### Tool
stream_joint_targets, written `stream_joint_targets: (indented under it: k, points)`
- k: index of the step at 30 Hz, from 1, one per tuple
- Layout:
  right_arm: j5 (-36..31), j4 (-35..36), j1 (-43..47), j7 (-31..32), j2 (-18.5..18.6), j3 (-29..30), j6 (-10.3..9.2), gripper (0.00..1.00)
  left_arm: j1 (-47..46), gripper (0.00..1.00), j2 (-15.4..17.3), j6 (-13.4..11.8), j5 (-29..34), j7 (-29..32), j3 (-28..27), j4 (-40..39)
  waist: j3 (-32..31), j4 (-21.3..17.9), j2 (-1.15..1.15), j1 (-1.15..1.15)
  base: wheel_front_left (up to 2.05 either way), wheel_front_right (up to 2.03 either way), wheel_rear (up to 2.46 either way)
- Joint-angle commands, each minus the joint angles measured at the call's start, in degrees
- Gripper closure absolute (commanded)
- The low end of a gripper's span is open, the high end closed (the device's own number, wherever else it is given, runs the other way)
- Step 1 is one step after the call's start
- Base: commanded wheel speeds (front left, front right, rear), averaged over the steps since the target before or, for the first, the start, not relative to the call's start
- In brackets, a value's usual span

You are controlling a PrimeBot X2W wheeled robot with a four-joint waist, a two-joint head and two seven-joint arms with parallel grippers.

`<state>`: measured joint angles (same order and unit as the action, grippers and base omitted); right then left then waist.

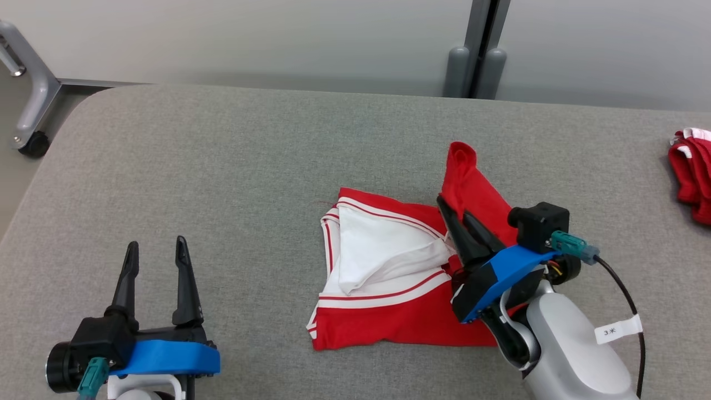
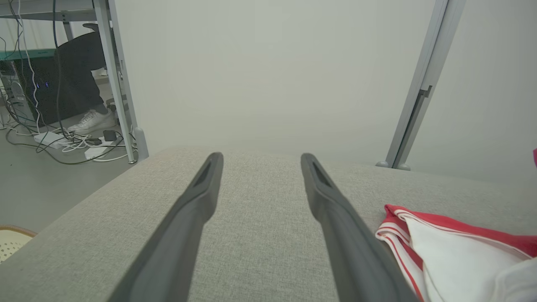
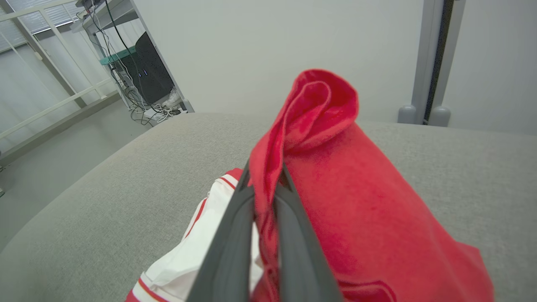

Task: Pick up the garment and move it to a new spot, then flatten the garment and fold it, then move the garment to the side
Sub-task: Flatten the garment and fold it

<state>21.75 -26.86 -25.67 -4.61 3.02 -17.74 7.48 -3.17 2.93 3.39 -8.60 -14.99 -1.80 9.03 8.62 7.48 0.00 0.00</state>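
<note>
The garment (image 1: 383,278) is red with white panels and red stripes, lying partly folded at the middle of the grey table (image 1: 222,166). My right gripper (image 1: 454,214) is shut on a red flap of the garment (image 3: 335,201), lifting it off the table at the garment's right side. The flap's curled tip rises past the fingertips (image 3: 268,184). My left gripper (image 1: 156,247) stands open near the table's front left, nothing between its fingers. The left wrist view shows the garment's left edge (image 2: 440,247) just right of those open fingers (image 2: 335,218).
A second red and white cloth (image 1: 693,172) lies at the table's far right edge. Grey posts (image 1: 475,66) stand behind the table against the wall. A wheeled frame leg (image 1: 30,111) is off the back left corner. A person's leg and shoe (image 2: 90,119) and cables lie beyond.
</note>
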Motion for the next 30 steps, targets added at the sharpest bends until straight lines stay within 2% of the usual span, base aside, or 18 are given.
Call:
stream_joint_targets:
  k: [1,10,17,18,19,20,26,30]
  points:
    - [1.38,-0.41,-1.24,-0.57,-0.13,-1.38,0.03,1.00,-0.89,0.00,-0.06,-0.01,-0.16,-0.27,0.12,0.07,0.26,0.57,0.00,0.00,0.00,0.00,0.00]
    - [8.10,-6.10,-5.78,-3.31,-0.09,-10.63,0.03,1.00,-2.06,0.00,-0.06,0.11,-0.76,-0.27,2.10,0.88,1.00,3.46,0.00,0.00,0.00,0.00,0.00]
    - [11.91,-11.07,-7.87,-4.76,-0.08,-15.39,0.03,1.00,-3.00,0.00,-0.06,0.13,-1.19,-0.27,3.41,1.36,1.24,5.08,0.00,0.00,0.00,0.00,0.00]
    - [12.08,-12.02,-8.24,-4.87,-0.07,-16.11,0.03,0.76,-3.12,0.00,-0.06,0.09,-1.29,-0.26,3.46,1.42,1.28,5.18,0.00,0.00,0.00,0.00,0.00]
    - [12.81,-12.61,-8.53,-5.24,-0.08,-16.76,0.03,0.24,-3.16,0.00,-0.07,0.02,-1.37,-0.27,3.55,1.47,1.28,5.26,0.00,0.00,0.00,0.00,0.00]
    - [13.41,-13.24,-8.80,-5.60,-0.10,-17.37,0.03,0.00,-3.15,0.00,-0.07,-0.06,-1.37,-0.27,3.59,1.54,1.28,5.28,0.00,0.00,0.00,0.00,0.00]
    - [15.54,-13.86,-10.72,-8.85,-0.05,-20.22,0.03,0.00,-2.85,0.00,-0.06,0.01,-0.93,-0.26,3.18,1.95,0.56,3.65,0.00,0.00,0.00,0.00,0.00]
    - [14.11,-13.35,-11.36,-10.19,-0.03,-18.39,0.03,0.00,-2.24,0.00,-0.07,0.42,-0.56,-0.27,2.52,2.05,-0.60,1.95,0.00,0.00,0.00,0.00,0.00]
